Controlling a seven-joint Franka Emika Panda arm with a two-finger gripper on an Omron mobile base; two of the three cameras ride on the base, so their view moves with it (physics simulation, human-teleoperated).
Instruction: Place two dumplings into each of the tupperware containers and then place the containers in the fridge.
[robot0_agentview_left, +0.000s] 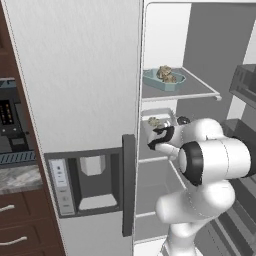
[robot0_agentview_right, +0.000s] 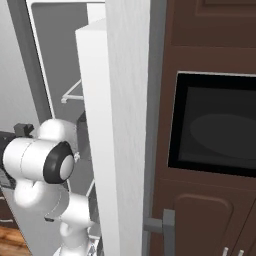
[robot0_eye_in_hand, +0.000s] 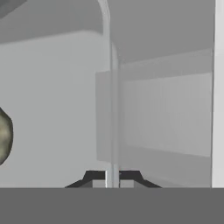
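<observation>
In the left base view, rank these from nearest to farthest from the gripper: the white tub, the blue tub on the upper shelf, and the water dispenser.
Gripper, shut on the white tub's wall:
1. White tub, in the grip, dumpling inside.
2. Blue tub, shelf above, holding dumplings.
3. Water dispenser, in the shut door to the left and lower.
Two and three are too close to call.

My tool (robot0_eye_in_hand: 112, 178) has dark tips. The fridge (robot0_agentview_left: 80, 75) is white-grey, its tub (robot0_agentview_left: 162, 81) pale teal, the dumplings (robot0_agentview_left: 165, 74) mottled beige. Cabinets (robot0_agentview_right: 210, 40) are dark brown.

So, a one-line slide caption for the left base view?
Gripper shut on the translucent white container's rim inside the open fridge, below the shelved teal container of dumplings.
</observation>
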